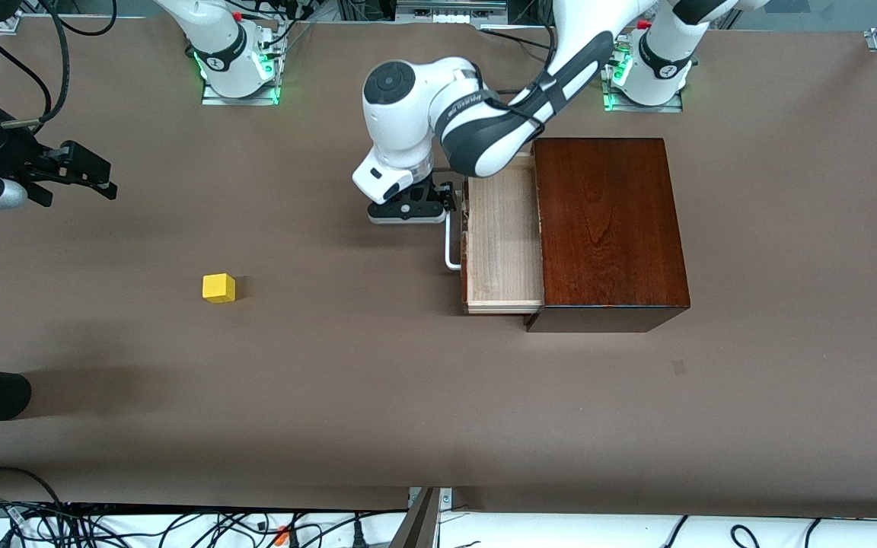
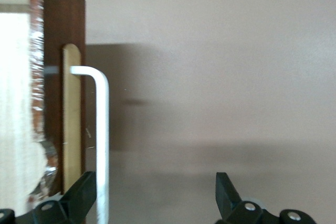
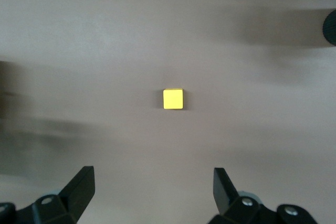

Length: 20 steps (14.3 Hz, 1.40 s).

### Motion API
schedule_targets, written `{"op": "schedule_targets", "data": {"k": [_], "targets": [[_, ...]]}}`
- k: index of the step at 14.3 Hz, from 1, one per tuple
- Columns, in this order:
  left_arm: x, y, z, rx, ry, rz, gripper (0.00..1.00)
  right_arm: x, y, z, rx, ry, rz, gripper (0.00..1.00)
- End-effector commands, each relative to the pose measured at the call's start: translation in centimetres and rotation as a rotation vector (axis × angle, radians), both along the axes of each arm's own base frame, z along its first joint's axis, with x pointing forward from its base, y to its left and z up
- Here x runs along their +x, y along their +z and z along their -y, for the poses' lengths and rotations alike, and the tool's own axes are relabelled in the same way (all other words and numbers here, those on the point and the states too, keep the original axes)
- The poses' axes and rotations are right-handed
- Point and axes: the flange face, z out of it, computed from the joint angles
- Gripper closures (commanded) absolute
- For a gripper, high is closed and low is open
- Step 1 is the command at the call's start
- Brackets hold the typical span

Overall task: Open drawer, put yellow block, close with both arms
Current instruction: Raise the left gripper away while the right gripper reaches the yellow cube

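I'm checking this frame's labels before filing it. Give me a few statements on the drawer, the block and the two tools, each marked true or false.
1. The drawer is pulled partly out of the box. True.
2. The block lies in the drawer. False: it sits on the table, toward the right arm's end.
3. The left tool is shut. False: its fingers are open, at the handle.
4. The right tool is open and holds nothing. True.
5. The drawer tray holds nothing. True.
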Motion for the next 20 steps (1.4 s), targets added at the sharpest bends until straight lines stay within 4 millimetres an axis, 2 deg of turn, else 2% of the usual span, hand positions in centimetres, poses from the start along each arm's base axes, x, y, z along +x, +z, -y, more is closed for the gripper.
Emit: {"op": "schedule_targets", "data": {"k": [1,3,4,9,11,13,15,17,20], "targets": [[1.0,4.0,-2.3,-0.007,-0.008,-0.042,0.00,0.2,0.4,0.1,0.018,-0.002,-0.001,0.00],[2.6,8.4,-5.7,-0.040,-0.020,-0.079,0.00,0.2,0.4,0.1,0.018,-0.001,-0.001,0.00],[3.6,10.3,-8.1,-0.035,-0.014,-0.097,0.00,0.2,0.4,0.1,0.014,0.001,-0.001,0.00],[6.6,18.1,-18.2,-0.055,-0.033,-0.149,0.00,0.2,0.5,0.0,-0.023,0.010,0.005,0.00],[6.8,20.5,-21.4,-0.052,-0.035,-0.156,0.00,1.0,-0.7,0.7,-0.012,-0.002,-0.009,0.00],[6.8,21.6,-23.8,-0.042,-0.032,-0.153,0.00,1.5,-1.5,1.0,-0.028,0.007,-0.014,0.00],[7.6,23.0,-27.0,-0.062,-0.028,-0.153,0.00,2.6,-4.0,0.8,-0.069,0.013,-0.042,0.00],[8.3,24.5,-30.5,-0.088,-0.052,-0.161,0.00,4.6,-8.8,0.0,-0.069,0.038,-0.104,0.00],[9.4,25.9,-36.3,-0.103,-0.061,-0.164,0.00,5.2,-11.6,-1.7,-0.059,0.062,-0.139,0.00]]}}
